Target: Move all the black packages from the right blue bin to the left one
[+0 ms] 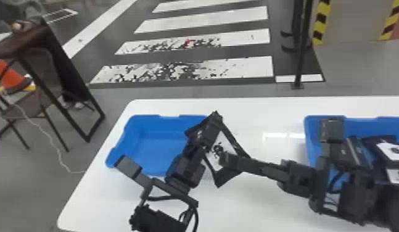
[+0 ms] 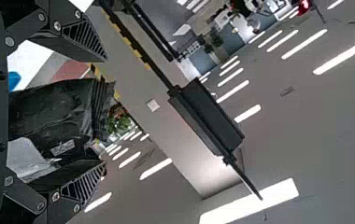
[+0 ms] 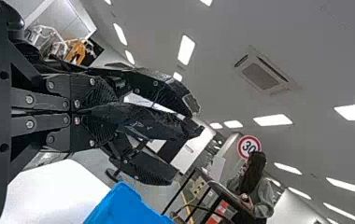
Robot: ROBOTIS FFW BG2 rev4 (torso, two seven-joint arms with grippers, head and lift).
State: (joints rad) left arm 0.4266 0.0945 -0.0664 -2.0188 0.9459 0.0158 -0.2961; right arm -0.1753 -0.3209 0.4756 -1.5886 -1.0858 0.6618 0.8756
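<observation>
Black package (image 1: 226,178), white label (image 1: 214,155) on its face, up over the table (image 1: 254,202), beside the left bin (image 1: 146,151) and partly across its near-side view from the head. Right gripper (image 1: 224,159) has it: fingers pinched together on the package, in the right wrist view. Left gripper (image 1: 207,131) at the same package; in the left wrist view its fingers stand well apart, package between them, a gap on one side; whether the other finger touches, cannot tell. Left bin blue, bare floor of it visible. Right bin (image 1: 309,131) also blue, holds more black packages (image 1: 369,142), two with white labels, partly behind the right arm (image 1: 357,192). Both bins on the white table
</observation>
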